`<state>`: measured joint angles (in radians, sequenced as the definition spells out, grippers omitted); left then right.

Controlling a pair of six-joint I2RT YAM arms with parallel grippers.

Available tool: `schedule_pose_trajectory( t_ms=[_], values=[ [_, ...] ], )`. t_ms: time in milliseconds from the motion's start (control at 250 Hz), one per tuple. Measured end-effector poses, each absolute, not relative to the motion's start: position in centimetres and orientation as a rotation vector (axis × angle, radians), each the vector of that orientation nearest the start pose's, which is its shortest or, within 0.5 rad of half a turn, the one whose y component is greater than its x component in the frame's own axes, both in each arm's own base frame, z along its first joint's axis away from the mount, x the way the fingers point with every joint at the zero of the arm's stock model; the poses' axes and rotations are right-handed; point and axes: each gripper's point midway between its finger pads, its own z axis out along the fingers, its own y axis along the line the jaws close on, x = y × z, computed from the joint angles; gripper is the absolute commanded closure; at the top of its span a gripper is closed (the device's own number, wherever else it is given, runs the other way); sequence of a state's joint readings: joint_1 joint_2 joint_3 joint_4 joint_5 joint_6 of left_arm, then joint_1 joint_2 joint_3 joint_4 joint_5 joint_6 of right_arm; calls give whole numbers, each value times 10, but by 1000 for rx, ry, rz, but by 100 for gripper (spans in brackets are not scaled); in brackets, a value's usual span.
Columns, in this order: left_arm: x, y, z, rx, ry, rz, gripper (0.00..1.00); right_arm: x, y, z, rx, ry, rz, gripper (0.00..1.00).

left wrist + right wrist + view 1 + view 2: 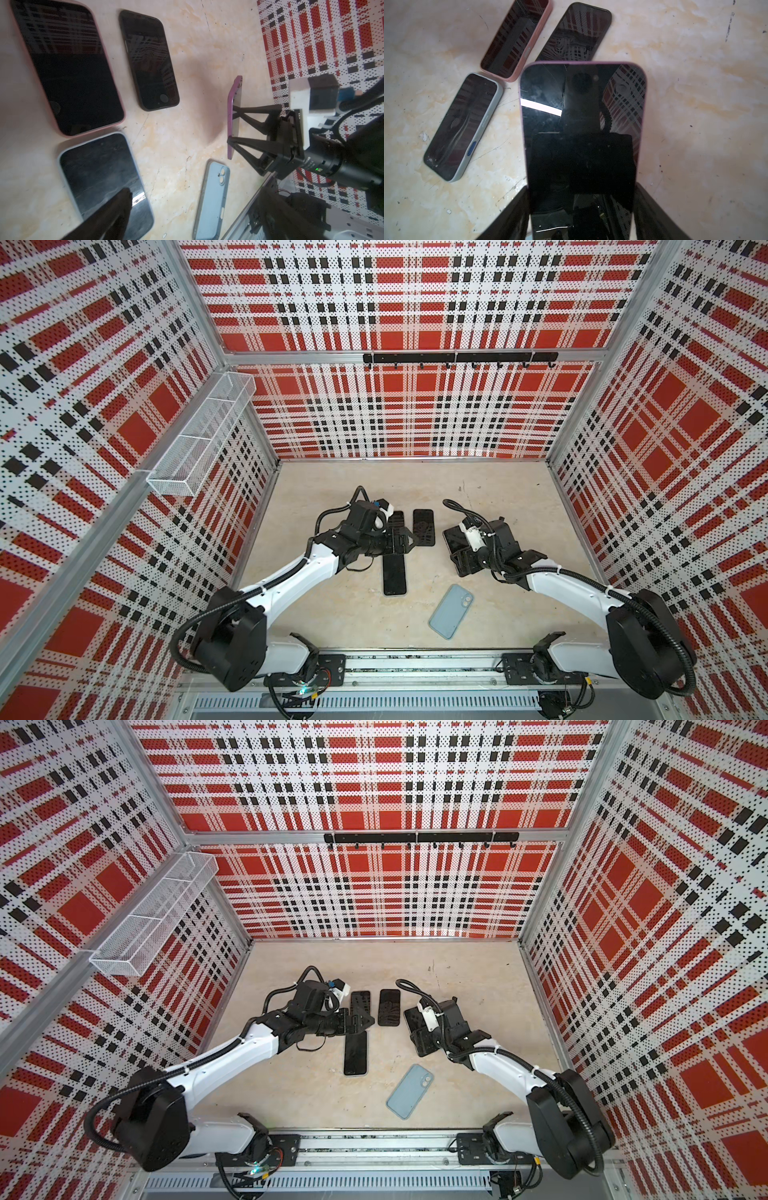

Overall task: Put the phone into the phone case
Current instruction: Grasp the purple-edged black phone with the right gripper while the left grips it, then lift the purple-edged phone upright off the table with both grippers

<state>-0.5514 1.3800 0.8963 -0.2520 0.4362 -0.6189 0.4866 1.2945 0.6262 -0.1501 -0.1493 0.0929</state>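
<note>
The phone (581, 104), purple-rimmed with a dark screen, is pinched by its two long edges in my right hand (231, 123), one finger on each side. The screen faces my right wrist camera, and from the left wrist the phone shows edge-on, held off the surface (332, 497). The blue phone case (451, 611) lies flat on that surface with its open inner side up and the camera opening showing, apart from both hands. In both top views the held phone sits beyond the phone case, toward the back wall (415, 427) and a little to its right, not touching it. Left of the phone case and near it lies a pale-cased phone (394, 574), screen up. Farther beyond the phone case, toward the back wall, a pink-cased phone (68, 68) and a black phone (149, 62) lie side by side, also screen up; the pink-cased one sits end to end with the pale-cased one. My left hand (403, 542) hangs beyond and left of the phone case, over the spot where those two meet. Its fingers are spread and hold nothing, and one of those fingers (116, 209) shows blurred in front of the pale-cased phone's screen.
</note>
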Motion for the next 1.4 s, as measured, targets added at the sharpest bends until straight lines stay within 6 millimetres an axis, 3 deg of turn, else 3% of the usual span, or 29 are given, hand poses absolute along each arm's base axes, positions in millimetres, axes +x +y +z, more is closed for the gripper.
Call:
schedule_pose_trajectory(
  t_ms=[484,728,816,1036,1121,1405],
  values=[
    [294,-332,119,214,2473,-1176,20,284,186,86,-585,2313,488,60],
    [294,-369,131,266,2395,-1251,26,282,186,88,-587,2301,497,60],
    [297,-380,130,273,2374,-1270,33,282,187,92,-586,2288,502,60],
    [300,-393,105,225,2398,-1293,54,282,187,95,-586,2278,507,61],
    [302,-395,108,215,2383,-1303,67,282,188,95,-586,2276,507,60],
    [304,-401,117,195,2339,-1337,86,283,187,96,-582,2274,502,57]
  ],
)
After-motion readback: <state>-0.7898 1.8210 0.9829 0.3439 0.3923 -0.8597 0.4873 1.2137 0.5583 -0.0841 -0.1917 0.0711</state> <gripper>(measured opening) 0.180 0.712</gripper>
